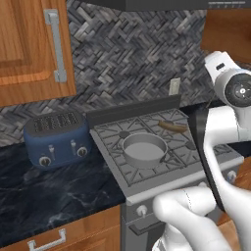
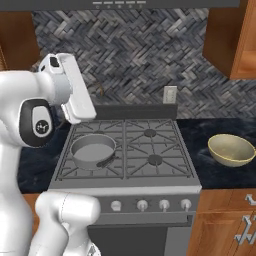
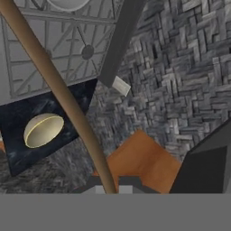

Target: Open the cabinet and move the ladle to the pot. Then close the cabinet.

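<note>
The gripper (image 3: 111, 186) is shut tight on the thin brown handle of the ladle (image 3: 58, 90). In the hand view the handle rises from between the two finger tips in a long curve. It is held by the handle so that the scoop end can hang free and go into the pot first. In the left base view a brown piece of the ladle (image 1: 171, 126) shows over the back right part of the stove (image 2: 150, 172), beside the white arm. So the ladle is up in the air, not in the pot yet. The pot (image 2: 93, 150) sits on the front left corner of the stove, on a burner, open side up and with nothing in it, ready to take the ladle. I think the next step is to bring the ladle over it and let go. The cabinet (image 2: 225, 40) hangs above the right end of the counter and looks open, but I cannot be sure. It would need closing last. Another wall cabinet (image 1: 29, 49) at the left is shut, with its long silver handle upright. A yellow bowl (image 2: 231, 149) rests on the dark counter right of the stove, and a blue toaster (image 1: 56, 139) stands on the counter to the left. A white wall plug (image 2: 170, 93) is behind the stove. I can read no words or labels anywhere.
</note>
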Robot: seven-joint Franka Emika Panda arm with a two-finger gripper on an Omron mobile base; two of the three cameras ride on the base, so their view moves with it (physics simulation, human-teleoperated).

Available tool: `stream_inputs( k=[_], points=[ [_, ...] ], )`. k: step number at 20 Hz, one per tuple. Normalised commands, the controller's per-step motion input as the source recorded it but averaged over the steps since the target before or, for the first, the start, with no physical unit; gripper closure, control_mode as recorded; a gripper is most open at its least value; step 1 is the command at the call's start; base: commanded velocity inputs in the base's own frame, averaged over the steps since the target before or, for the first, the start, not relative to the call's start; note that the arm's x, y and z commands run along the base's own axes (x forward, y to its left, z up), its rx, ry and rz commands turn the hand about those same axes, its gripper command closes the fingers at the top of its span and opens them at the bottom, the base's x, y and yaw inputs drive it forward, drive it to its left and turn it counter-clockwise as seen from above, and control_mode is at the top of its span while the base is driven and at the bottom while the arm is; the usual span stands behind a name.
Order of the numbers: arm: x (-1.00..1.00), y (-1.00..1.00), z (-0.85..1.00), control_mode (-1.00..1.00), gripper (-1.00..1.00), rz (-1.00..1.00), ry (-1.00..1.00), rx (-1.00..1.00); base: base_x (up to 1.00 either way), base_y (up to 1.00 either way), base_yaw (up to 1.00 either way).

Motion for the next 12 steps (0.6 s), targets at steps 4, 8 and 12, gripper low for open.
stream_inputs(
  k=[4,8,12],
  points=[
    [0.0,0.0,-0.24,-1.0,1.0,0.0,-0.08,-0.01,0.0,0.0,0.0],
    [0.01,0.0,-0.35,-1.0,1.0,0.0,-0.15,-0.06,0.0,0.0,0.0],
    [0.02,0.0,-0.36,-1.0,1.0,0.0,-0.16,-0.07,0.0,0.0,0.0]
  ],
)
